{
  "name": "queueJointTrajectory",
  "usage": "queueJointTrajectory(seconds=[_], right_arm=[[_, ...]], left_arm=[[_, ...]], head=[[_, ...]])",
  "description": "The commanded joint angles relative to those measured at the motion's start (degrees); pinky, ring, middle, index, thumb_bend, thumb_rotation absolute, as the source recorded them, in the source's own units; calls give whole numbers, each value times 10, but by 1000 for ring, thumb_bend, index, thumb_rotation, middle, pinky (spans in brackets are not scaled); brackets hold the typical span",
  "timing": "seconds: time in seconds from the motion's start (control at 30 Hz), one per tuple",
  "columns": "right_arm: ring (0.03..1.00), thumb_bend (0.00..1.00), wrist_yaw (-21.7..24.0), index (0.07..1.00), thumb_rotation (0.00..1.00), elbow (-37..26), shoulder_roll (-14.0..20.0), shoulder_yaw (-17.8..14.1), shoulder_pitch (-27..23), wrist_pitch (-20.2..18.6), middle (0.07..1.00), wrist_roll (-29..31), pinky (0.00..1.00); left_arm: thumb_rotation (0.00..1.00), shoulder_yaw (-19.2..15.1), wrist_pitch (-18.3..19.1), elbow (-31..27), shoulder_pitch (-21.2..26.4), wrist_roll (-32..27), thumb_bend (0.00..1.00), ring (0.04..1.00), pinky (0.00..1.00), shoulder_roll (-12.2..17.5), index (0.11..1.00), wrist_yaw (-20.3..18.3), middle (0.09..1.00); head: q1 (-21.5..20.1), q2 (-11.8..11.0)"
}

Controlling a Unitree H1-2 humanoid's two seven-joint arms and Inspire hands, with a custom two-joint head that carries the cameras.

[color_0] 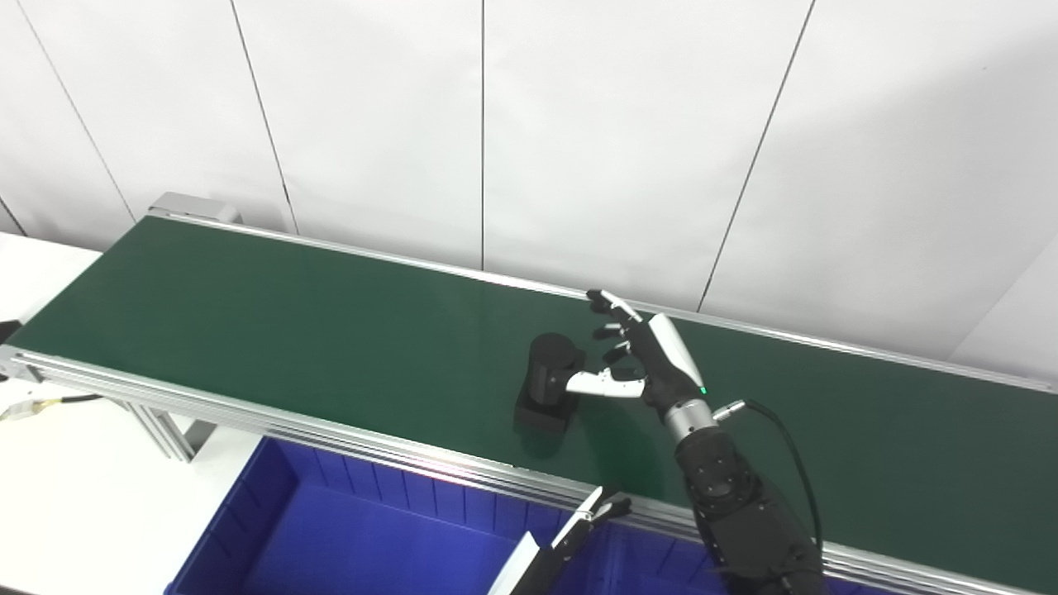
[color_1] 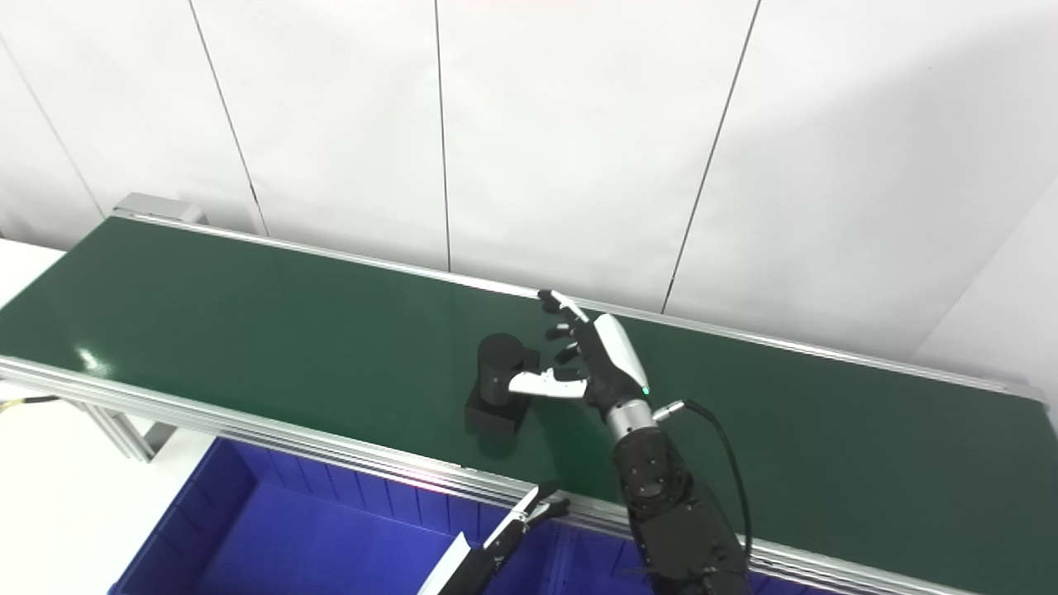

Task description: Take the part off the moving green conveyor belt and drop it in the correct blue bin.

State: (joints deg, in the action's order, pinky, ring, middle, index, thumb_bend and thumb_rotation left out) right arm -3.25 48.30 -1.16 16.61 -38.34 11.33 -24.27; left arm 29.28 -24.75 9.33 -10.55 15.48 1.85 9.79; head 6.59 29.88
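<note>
One black part [color_0: 549, 382], a short upright cylinder on a square base, is seen standing on the green conveyor belt [color_0: 289, 330]. It is touched by the thumb of the right robot hand [color_0: 640, 355], whose fingers are spread apart, nothing being held.

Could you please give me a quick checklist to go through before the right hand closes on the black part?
1. Black part upright on the green belt: ok.
2. Right hand open, fingers spread: ok.
3. Thumb reaches the part's near side: ok.
4. Fingers wrapped round the far side: not ok, they are apart from it.
5. Blue bin open below the belt edge: ok.
6. Left hand state: empty.
</note>
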Motion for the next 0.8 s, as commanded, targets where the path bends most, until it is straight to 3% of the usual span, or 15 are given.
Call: queueJointTrajectory(seconds=[0.0, 0.27, 0.47, 0.53, 0.57, 0.6, 0.67, 0.77], right_arm=[[843, 1000, -2, 902, 483, -12, -6, 2, -26, -14, 910, -1, 631], [775, 997, -22, 882, 466, 14, -2, 21, -24, -2, 854, -24, 626], [614, 939, -56, 821, 388, 19, -5, 35, -21, -40, 776, -55, 469], [564, 868, -61, 767, 302, 20, -9, 32, -20, -55, 702, -54, 438], [510, 787, -66, 688, 169, 22, -10, 31, -20, -55, 608, -52, 412], [414, 630, -70, 591, 69, 25, -11, 29, -20, -53, 511, -50, 346], [321, 553, -79, 513, 17, 29, -10, 28, -19, -46, 484, -49, 272], [288, 529, -86, 487, 1, 33, -8, 29, -17, -36, 476, -48, 234]], left_arm=[[1000, 1, -22, -19, -1, 4, 923, 938, 987, -12, 982, -3, 909], [1000, 0, -21, -23, -2, 5, 919, 938, 976, -13, 981, -5, 903], [1000, -2, -21, -28, -5, 5, 917, 936, 973, -13, 982, -8, 900], [1000, -2, -21, -30, -5, 5, 917, 936, 975, -14, 982, -9, 898], [1000, -2, -21, -30, -5, 4, 916, 939, 979, -13, 983, -9, 899], [1000, -3, -21, -30, -6, 3, 915, 939, 980, -14, 983, -11, 899], [1000, -4, -21, -31, -7, 4, 912, 938, 980, -14, 983, -12, 898], [1000, -7, -20, -32, -8, 3, 919, 937, 979, -15, 983, -16, 898]], head=[[2, 1], [1, 5], [1, 8], [0, 8], [0, 8], [0, 9], [0, 9], [-3, 10]])
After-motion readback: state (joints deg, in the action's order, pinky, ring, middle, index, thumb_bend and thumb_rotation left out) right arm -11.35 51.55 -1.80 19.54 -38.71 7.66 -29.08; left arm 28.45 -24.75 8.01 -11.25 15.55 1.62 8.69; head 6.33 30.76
